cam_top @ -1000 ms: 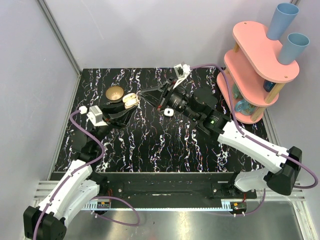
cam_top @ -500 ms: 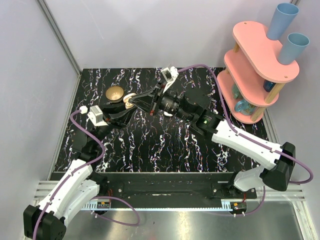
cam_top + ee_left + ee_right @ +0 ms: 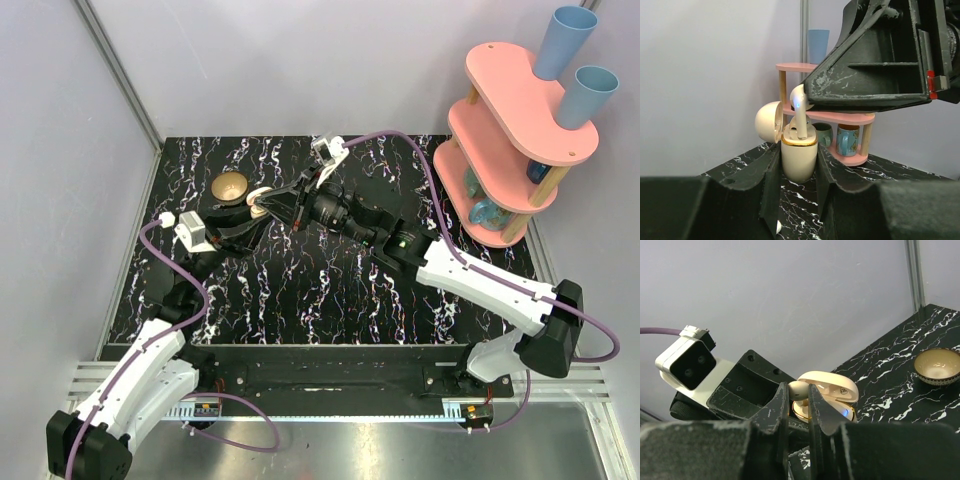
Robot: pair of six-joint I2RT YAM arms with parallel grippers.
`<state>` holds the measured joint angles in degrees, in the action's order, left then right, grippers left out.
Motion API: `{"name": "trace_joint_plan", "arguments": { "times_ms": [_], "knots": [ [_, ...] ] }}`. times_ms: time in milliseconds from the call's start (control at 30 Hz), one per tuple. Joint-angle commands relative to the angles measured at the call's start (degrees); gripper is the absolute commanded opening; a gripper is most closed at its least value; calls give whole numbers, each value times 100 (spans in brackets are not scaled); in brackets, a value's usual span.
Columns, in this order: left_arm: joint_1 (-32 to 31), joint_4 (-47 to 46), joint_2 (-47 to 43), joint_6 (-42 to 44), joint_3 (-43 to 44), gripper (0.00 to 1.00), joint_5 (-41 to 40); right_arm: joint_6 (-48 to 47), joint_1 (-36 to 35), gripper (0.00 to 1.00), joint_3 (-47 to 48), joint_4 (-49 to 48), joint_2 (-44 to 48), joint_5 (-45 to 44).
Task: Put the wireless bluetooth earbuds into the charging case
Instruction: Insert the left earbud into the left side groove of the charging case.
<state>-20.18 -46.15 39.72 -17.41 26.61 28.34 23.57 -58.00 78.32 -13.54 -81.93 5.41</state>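
Observation:
The charging case (image 3: 799, 159) is a cream clamshell with a gold rim. It stands upright with its lid (image 3: 768, 121) swung open, and my left gripper (image 3: 797, 155) is shut on its body. My right gripper (image 3: 799, 393) is shut on one cream earbud (image 3: 798, 388) directly above the case (image 3: 832, 402). In the left wrist view the earbud's (image 3: 800, 106) stem reaches down into the case's open top. In the top view both grippers meet at the case (image 3: 259, 197), with the left gripper (image 3: 250, 210) coming from the left and the right gripper (image 3: 270, 206) from the right.
A brass-coloured bowl (image 3: 230, 186) sits just behind and left of the case. A pink three-tier shelf (image 3: 520, 130) holding blue cups and mugs stands at the back right. A small white bit (image 3: 778, 227) lies on the marble table (image 3: 300, 290) under my left finger.
My right arm has swung left with the earbud until it is over the open case. It now covers the small white thing that lay mid-table. The left arm has held still.

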Motion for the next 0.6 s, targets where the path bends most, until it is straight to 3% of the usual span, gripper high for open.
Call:
{"name": "trace_joint_plan", "arguments": {
  "times_ms": [0, 567],
  "knots": [
    [-21, -333, -123, -17, 160, 0, 102, -55, -54, 0, 245, -52, -25, -268],
    [-21, -403, -176, 18, 107, 0, -188, -11, -71, 0, 148, 44, -33, -93]
  ]
}}
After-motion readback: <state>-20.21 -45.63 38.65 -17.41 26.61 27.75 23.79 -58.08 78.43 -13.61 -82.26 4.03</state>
